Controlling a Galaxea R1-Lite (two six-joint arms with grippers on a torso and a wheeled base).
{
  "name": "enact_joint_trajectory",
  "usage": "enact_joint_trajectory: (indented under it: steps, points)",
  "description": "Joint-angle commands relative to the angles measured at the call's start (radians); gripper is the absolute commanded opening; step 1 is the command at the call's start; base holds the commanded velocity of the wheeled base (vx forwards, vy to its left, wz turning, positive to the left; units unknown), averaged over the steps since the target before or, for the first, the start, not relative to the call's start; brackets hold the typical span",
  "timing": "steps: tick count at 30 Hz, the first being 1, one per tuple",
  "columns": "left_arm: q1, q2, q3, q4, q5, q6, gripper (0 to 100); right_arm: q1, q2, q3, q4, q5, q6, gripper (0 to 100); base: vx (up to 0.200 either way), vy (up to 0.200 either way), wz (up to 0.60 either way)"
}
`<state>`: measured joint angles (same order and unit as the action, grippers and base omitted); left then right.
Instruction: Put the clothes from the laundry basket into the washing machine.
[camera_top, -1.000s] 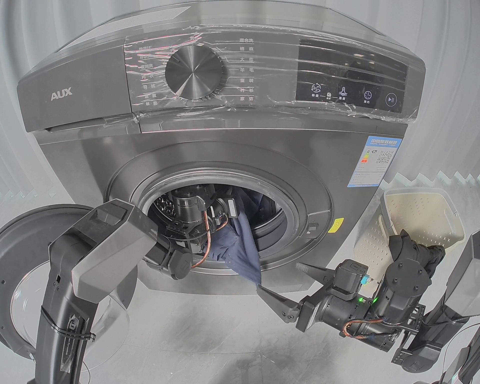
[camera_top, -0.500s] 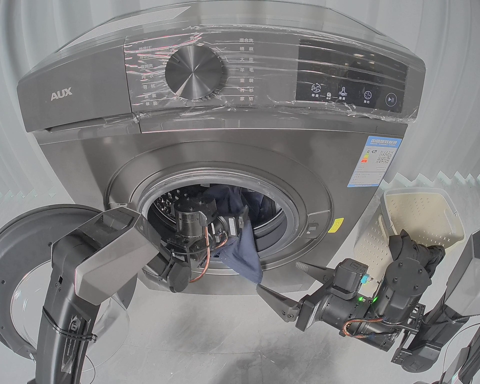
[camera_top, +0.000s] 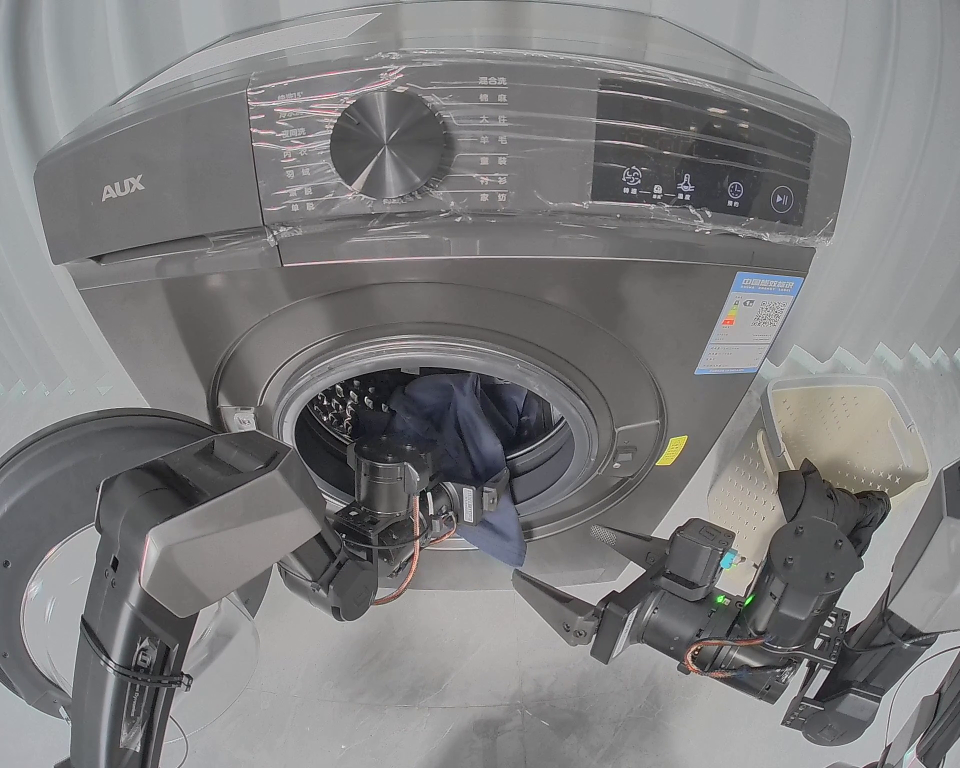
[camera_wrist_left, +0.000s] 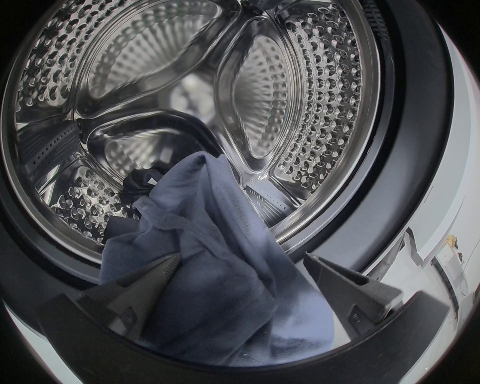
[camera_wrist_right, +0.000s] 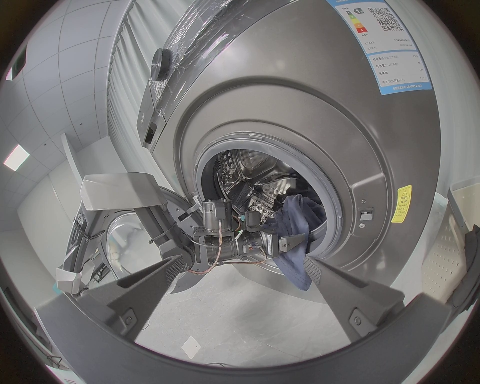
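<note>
Blue shirt (camera_top: 468, 428) half in drum (camera_wrist_left: 260, 90), tail over rim (camera_top: 592, 432), dead ahead of L gripper (camera_wrist_left: 241, 257): wide open, empty. R gripper (camera_top: 555, 555) open, empty, lower, farther from the shirt.

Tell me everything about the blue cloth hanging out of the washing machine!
The dark blue garment is soft, thin-looking fabric with a stitched seam, crumpled in folds. Most of it is heaped at the front of the steel drum; one corner droops out over the door seal and down the washing machine front. The open left gripper sits right at it, one finger against the cloth. A small black item lies behind it.
</note>
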<state>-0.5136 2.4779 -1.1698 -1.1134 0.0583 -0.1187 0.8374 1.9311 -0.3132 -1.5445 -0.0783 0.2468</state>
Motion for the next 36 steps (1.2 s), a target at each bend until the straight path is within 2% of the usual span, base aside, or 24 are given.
enact_joint_trajectory:
  steps: [1, 6, 13, 20, 27, 28, 32, 36]
  points:
    - [0.004, 0.023, 0.001, -0.005, 0.002, 0.005, 0, 0.000, 0.002, 0.000, 0.000, 0.000, 0.000, 100, 0.000, 0.000, 0.00]
    - [0.000, 0.018, -0.004, -0.005, 0.002, 0.011, 0, 0.000, 0.002, -0.001, 0.000, 0.000, 0.000, 100, 0.000, 0.000, 0.00]
    - [0.007, 0.015, -0.070, -0.051, 0.020, 0.002, 0, 0.002, 0.002, -0.012, 0.000, 0.000, 0.000, 100, 0.000, 0.000, 0.00]
    - [0.033, 0.095, -0.257, -0.134, 0.114, -0.015, 0, 0.000, -0.001, -0.017, 0.000, 0.000, 0.000, 100, 0.000, 0.000, 0.00]
    - [0.030, 0.088, -0.214, -0.138, 0.104, -0.016, 0, 0.000, -0.001, -0.024, 0.000, 0.000, 0.002, 100, 0.000, 0.000, 0.00]
    - [0.029, 0.085, -0.214, -0.137, 0.103, -0.015, 100, 0.000, -0.001, -0.026, 0.000, 0.000, 0.002, 100, 0.000, 0.000, 0.00]
    - [0.021, 0.069, -0.199, -0.144, 0.101, -0.022, 100, 0.000, -0.001, -0.030, 0.000, -0.001, 0.002, 100, 0.000, 0.000, 0.00]
    - [-0.009, -0.007, -0.074, -0.129, 0.080, -0.025, 100, 0.000, -0.001, -0.030, 0.000, -0.001, 0.002, 100, 0.000, 0.000, 0.00]
